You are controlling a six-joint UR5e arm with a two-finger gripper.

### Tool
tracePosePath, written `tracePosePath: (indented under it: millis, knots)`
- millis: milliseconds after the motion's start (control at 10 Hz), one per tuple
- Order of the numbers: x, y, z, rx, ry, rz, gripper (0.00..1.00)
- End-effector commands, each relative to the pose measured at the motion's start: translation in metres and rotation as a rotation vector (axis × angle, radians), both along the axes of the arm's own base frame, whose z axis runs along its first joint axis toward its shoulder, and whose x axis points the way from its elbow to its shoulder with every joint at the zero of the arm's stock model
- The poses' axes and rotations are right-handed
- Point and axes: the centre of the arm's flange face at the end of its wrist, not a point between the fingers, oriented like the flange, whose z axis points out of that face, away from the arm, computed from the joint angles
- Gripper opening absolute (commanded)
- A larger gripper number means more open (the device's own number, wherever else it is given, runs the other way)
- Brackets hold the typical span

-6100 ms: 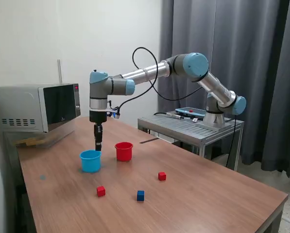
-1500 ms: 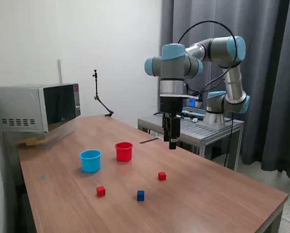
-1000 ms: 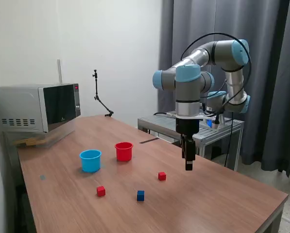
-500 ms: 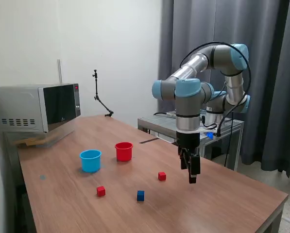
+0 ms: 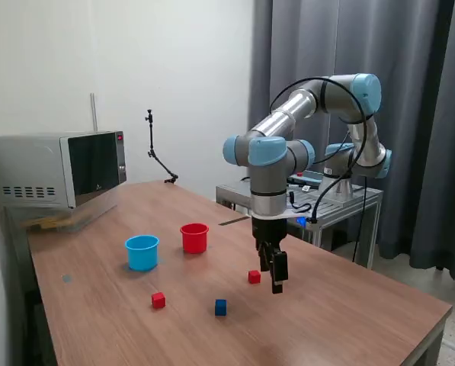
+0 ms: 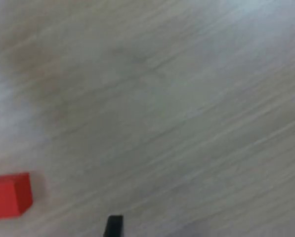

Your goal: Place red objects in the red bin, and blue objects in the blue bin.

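Note:
In the exterior view, my gripper (image 5: 277,287) hangs low over the table, just to the right of a tiny red cube (image 5: 254,277) and apart from it. In the wrist view the two fingertips (image 6: 113,227) stand wide apart with bare wood between them, so the gripper (image 6: 208,230) is open and empty. The same red cube (image 6: 9,195) lies off to the side, outside the fingers. A second red cube (image 5: 158,300) and one dark blue cube (image 5: 220,306) lie nearer the table's front. The red cup (image 5: 194,238) and light blue cup (image 5: 142,252) stand behind them. A second blue cube is not in view.
A microwave (image 5: 56,168) stands at the exterior view's far left on the wooden table (image 5: 349,320). A thin black stand (image 5: 157,156) rises at the table's back edge. A metal bench (image 5: 303,200) carrying the arm's base stands behind the table.
The arm has left the blue cup and swung to the exterior view's right. It then dropped and came back left, down beside the red cube. The cubes and cups have not moved.

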Motion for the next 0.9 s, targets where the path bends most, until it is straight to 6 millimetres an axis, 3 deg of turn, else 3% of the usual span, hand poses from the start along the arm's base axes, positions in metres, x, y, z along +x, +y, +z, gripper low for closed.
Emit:
tracePosePath:
  millis: [0, 500, 800]
  knots:
    - [-0.017, 0.012, -0.01, -0.004, 0.019, 0.048, 1.0]
    - [-0.05, 0.063, -0.008, -0.009, 0.057, 0.05, 1.0]
    - [-0.058, 0.061, -0.014, -0.009, 0.063, 0.052, 1.0]
